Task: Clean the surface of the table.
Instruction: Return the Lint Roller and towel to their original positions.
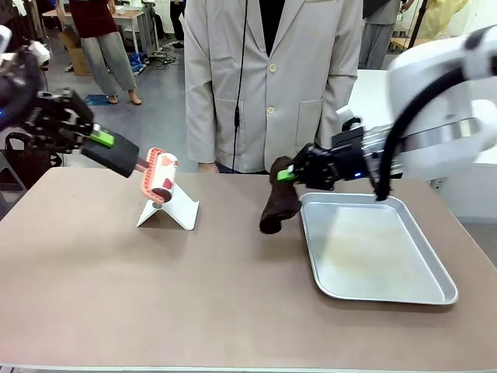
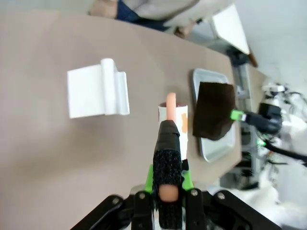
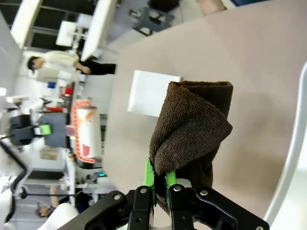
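Note:
The brownish table [image 1: 155, 295] spans the front view. My left gripper [image 1: 103, 139] is shut on the black-wrapped handle of a lint roller [image 1: 159, 175], whose orange-and-white head hangs just above a white folded stand [image 1: 169, 210]. In the left wrist view the gripper [image 2: 168, 184] clamps that handle, with the roller [image 2: 172, 117] pointing away over the table [image 2: 57, 153]. My right gripper [image 1: 289, 175] is shut on a dark brown cloth [image 1: 279, 206], which hangs above the table beside the tray. The right wrist view shows the gripper [image 3: 159, 179] pinching the folded cloth [image 3: 192, 124].
A silver metal tray [image 1: 373, 249] lies on the table's right half, close to the cloth. A person in a beige coat [image 1: 272, 78] stands at the far edge. The white stand [image 2: 98, 93] sits left of centre. Bare tabletop stretches across the near half.

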Controlling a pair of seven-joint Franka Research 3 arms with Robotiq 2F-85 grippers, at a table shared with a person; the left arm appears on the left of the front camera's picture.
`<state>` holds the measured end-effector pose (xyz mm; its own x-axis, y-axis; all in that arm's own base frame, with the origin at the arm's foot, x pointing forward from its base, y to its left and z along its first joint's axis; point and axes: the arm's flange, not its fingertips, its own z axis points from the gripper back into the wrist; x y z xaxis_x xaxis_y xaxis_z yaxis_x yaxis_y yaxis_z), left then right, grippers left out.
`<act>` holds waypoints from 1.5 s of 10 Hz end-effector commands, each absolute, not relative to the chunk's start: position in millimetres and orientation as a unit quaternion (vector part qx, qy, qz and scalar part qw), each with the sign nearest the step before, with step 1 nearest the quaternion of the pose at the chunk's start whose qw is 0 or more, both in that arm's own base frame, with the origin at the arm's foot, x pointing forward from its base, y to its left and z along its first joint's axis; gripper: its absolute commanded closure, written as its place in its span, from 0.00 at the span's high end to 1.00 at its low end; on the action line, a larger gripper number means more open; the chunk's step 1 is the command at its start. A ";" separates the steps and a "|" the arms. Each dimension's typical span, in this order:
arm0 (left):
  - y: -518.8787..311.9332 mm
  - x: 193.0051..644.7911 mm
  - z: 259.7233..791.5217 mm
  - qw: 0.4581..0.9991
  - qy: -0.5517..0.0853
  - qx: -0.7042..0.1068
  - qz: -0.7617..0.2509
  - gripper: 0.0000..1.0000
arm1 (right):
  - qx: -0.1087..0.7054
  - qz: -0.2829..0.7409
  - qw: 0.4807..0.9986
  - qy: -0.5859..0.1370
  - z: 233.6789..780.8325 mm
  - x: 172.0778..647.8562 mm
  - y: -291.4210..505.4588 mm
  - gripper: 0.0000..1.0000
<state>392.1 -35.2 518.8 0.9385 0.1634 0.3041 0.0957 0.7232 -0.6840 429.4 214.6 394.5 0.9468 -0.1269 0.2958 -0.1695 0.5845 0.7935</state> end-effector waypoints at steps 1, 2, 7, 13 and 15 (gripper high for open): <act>-55.0 417.3 512.7 0.929 -0.173 -0.327 0.034 0.23 | 0.418 0.015 0.895 -0.153 374.2 454.8 242.6 0.11; -66.8 428.0 509.3 0.932 -0.178 -0.314 0.027 0.23 | 0.404 0.007 0.902 -0.150 362.3 459.6 252.4 0.11; -84.5 442.9 488.0 0.939 -0.167 -0.301 0.005 0.23 | 0.405 0.023 0.902 -0.144 345.5 456.4 247.6 0.11; -105.2 460.9 476.8 0.949 -0.151 -0.277 -0.014 0.23 | 0.389 0.017 0.910 -0.140 342.8 466.2 249.1 0.11; -113.9 485.9 475.9 0.958 -0.140 -0.249 0.005 0.23 | 0.378 0.015 0.918 -0.120 324.9 466.9 252.9 0.11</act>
